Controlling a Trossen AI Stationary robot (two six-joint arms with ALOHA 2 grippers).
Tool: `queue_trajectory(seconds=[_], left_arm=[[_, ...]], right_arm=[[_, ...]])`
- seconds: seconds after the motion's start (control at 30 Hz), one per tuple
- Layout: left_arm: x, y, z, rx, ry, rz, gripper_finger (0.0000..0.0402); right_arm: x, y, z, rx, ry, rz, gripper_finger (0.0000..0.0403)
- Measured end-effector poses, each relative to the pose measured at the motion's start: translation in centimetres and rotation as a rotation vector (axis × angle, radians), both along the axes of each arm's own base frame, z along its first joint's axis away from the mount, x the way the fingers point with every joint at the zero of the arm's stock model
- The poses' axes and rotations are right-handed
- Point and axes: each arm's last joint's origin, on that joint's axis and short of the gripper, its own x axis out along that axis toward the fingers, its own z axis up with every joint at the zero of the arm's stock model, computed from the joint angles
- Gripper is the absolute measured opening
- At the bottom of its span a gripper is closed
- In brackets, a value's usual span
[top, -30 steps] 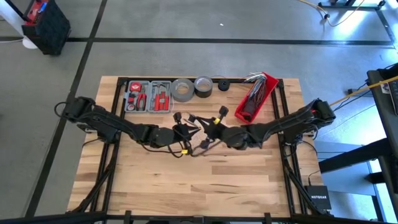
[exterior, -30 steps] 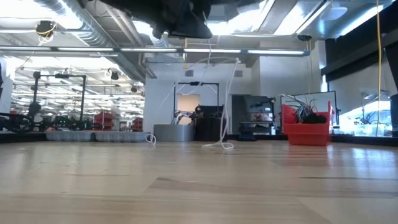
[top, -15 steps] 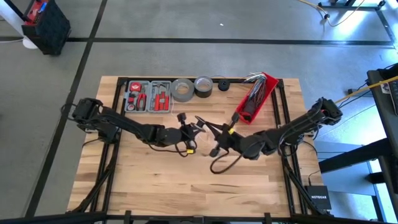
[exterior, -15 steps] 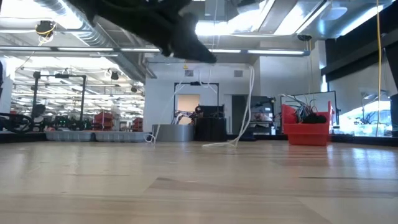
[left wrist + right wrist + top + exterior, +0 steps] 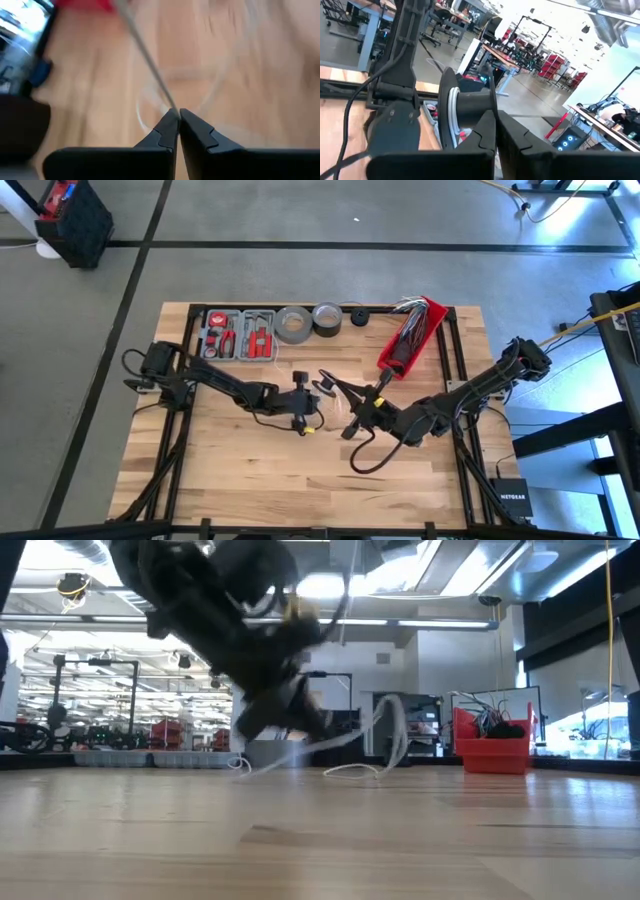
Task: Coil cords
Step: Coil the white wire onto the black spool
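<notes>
The white cord (image 5: pixel 385 730) hangs in slack loops between my two grippers over the table's middle, and its lowest turn (image 5: pixel 350 772) lies on the wood. My left gripper (image 5: pixel 316 404) (image 5: pixel 176 112) is low over the table, slanting down, shut on a strand. My right gripper (image 5: pixel 346 396) (image 5: pixel 492 117) is higher and level, shut, with white strands (image 5: pixel 452 117) beside its fingers. A thin dark loop (image 5: pixel 370 458) shows near my right arm; I cannot tell if it is the dark cord. My left gripper pinches one strand of the white cord (image 5: pixel 167 102) between its fingertips, slanting down from the table's left. From the tips the strand runs away straight and taut. My right gripper is shut on the rim of a black spool wound with white cord.
Along the far edge stand a grey tool tray (image 5: pixel 238 335), two tape rolls (image 5: pixel 295 323) (image 5: pixel 327 318), a small black round thing (image 5: pixel 360 317) and a red bin (image 5: pixel 410 335) with cables. The near half of the wooden table (image 5: pixel 250 480) is bare.
My left gripper has dropped toward the table and rolled, still shut. My right gripper has drawn back toward the right edge and risen a little. The white cord, which hung straight down, is now pulled sideways into loops between the grippers.
</notes>
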Motion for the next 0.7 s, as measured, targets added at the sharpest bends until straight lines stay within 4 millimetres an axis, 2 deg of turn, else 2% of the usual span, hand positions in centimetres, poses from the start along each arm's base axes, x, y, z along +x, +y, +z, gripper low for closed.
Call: queue_trajectory(seconds=[0.13,0.33,0.4,0.5,0.7], left_arm=[[-1.0,0.6,-1.3,-0.021,0.134,0.057,0.0027],[-2.2,1.2,-0.2,-0.062,0.186,0.135,0.0096],[-2.8,1.1,0.8,-0.060,0.205,0.132,0.0116],[-3.5,0.5,3.3,-0.078,0.214,0.139,0.0136],[-5.9,-1.1,8.1,-0.162,0.129,0.163,0.0147]], right_arm=[[-0.1,0.0,0.6,0.020,-0.032,-0.004,0.0005],[-0.1,0.0,0.3,0.001,-0.008,-0.013,0.0005],[-0.1,0.0,0.3,0.003,-0.011,-0.019,0.0005],[-0.1,-0.1,0.2,-0.006,-0.001,-0.035,0.0005],[-0.1,-0.1,0.1,-0.013,0.009,-0.057,0.0005]])
